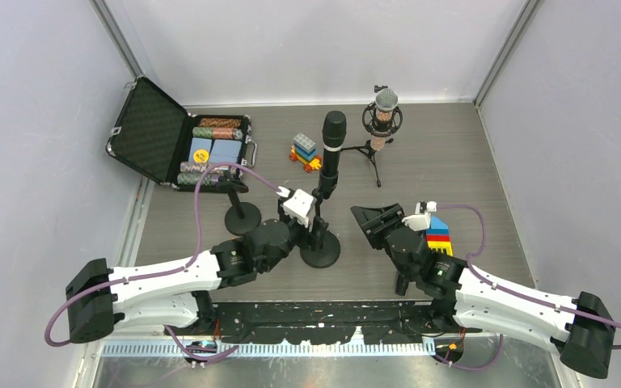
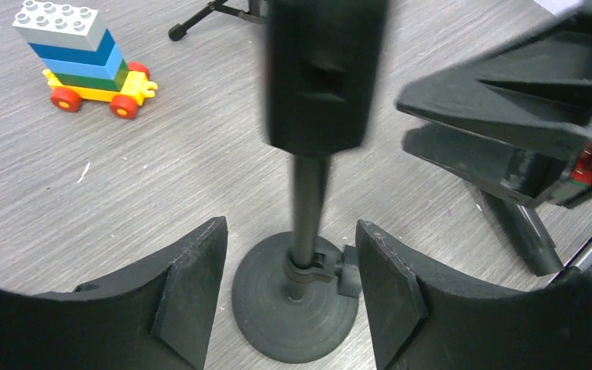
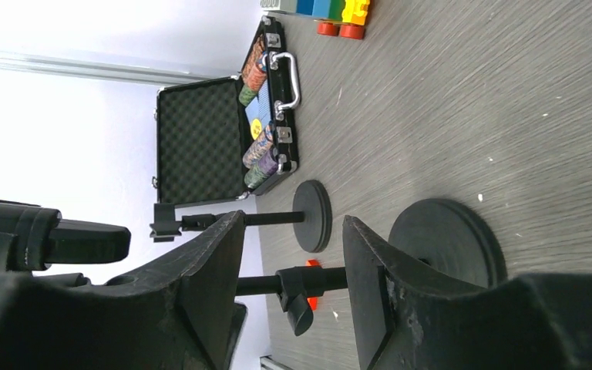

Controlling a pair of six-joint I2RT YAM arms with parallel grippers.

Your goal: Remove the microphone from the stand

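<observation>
Left wrist view: left end effector (image 2: 291,247) open, fingers either side of the stand (image 2: 305,200) pole, not touching. The microphone (image 2: 325,73) was blurred, its head cut off at 12 o'clock.

Right wrist view: right end effector (image 3: 293,239) open, empty; the pole's upper end was hidden behind one finger.

Only the top view showed the whole microphone: black, upright in the stand, mid-bench (image 1: 469,162), with the right end effector at its 5 o'clock.

Table (image 1: 453,162): grey wood-grain top, matt, faint scuffs. Microphone (image 1: 333,133): black, matt body. Stand (image 2: 293,312): dull black base with fine ringed ridges, smooth pole. My left fingers (image 2: 193,293): black plastic, rough, matt. Case (image 1: 149,129), far left corner: foam lining, shiny metal trim. Toy blocks (image 2: 85,58): glossy plastic.
</observation>
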